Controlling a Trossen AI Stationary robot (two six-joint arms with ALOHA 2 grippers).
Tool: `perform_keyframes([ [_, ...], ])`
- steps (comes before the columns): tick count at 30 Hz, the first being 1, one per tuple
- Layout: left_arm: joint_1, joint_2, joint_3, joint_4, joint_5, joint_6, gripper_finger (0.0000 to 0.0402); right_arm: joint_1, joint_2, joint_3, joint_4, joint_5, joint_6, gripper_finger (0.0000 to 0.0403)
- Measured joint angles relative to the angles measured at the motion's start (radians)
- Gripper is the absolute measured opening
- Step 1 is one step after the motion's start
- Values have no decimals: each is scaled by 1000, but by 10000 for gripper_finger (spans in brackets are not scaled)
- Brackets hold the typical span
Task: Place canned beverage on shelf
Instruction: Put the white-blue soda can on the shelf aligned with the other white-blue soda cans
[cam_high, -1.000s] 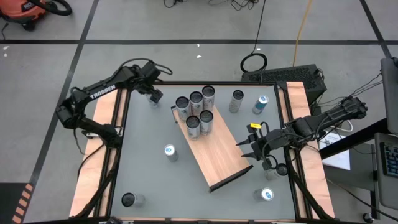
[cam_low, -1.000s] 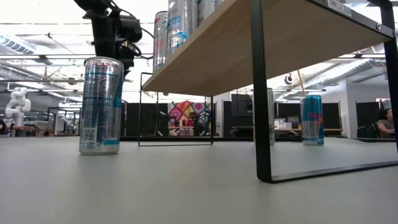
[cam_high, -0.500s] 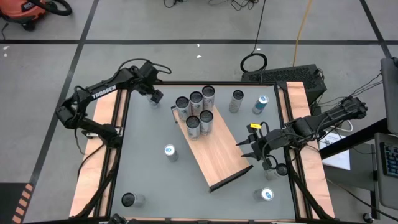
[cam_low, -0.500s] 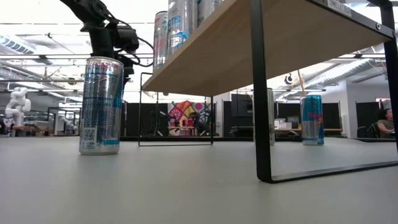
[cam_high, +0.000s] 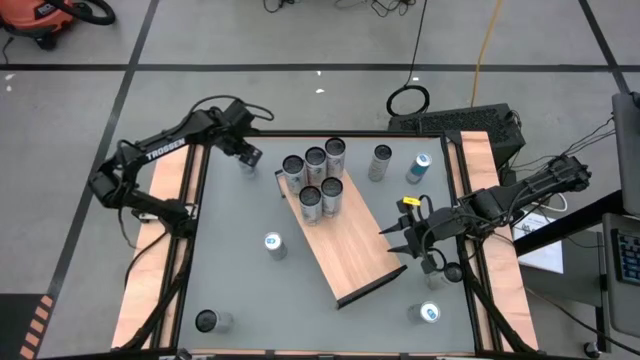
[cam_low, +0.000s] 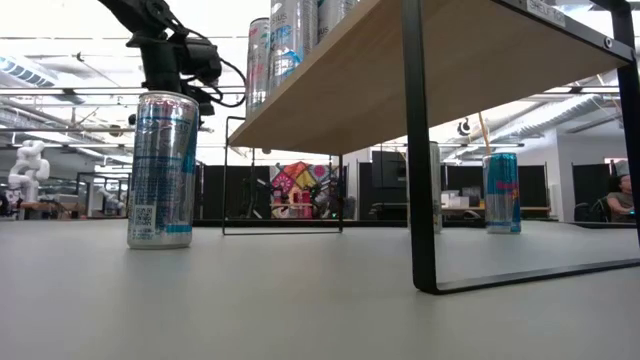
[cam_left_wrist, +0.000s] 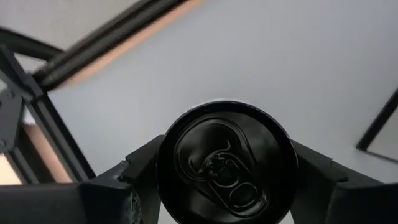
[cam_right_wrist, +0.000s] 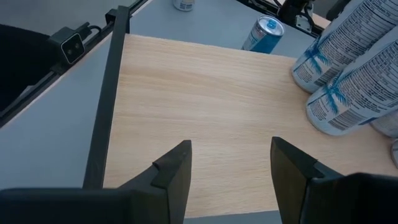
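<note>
At the table's far left corner: left gripper (cam_high: 246, 155), lowered over a standing beverage can (cam_left_wrist: 227, 163). Change noted: arm has dropped from above the can to straddle it, and the jaws, spread wide a second ago, are closing in. In the left wrist view the fingers (cam_left_wrist: 144, 167) flank the can's black top on both sides; whether they already press the wall cannot be told. Judgement: pick-up under way, lift not yet begun.

Shelf (cam_high: 355, 250): light wood board on dark legs, set diagonally mid-table. Holds five cans (cam_high: 315, 180) clustered at its far end; near end bare.

Loose cans on table: one near the shelf's left side (cam_high: 272, 243), two to the right of its far end, two near the front edge.

Right gripper (cam_high: 404, 235): idle at the shelf's right edge, jaws partly spread, empty, unchanged.
</note>
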Motion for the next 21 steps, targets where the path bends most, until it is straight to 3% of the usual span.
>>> perform_keyframes([
  [15, -139, -230, 246, -36, -33, -70, 259, 1, 0, 0, 22, 0, 21, 150],
  [21, -207, -322, 332, 51, -86, -40, 260, 3, 0, 0, 22, 0, 75, 150],
])
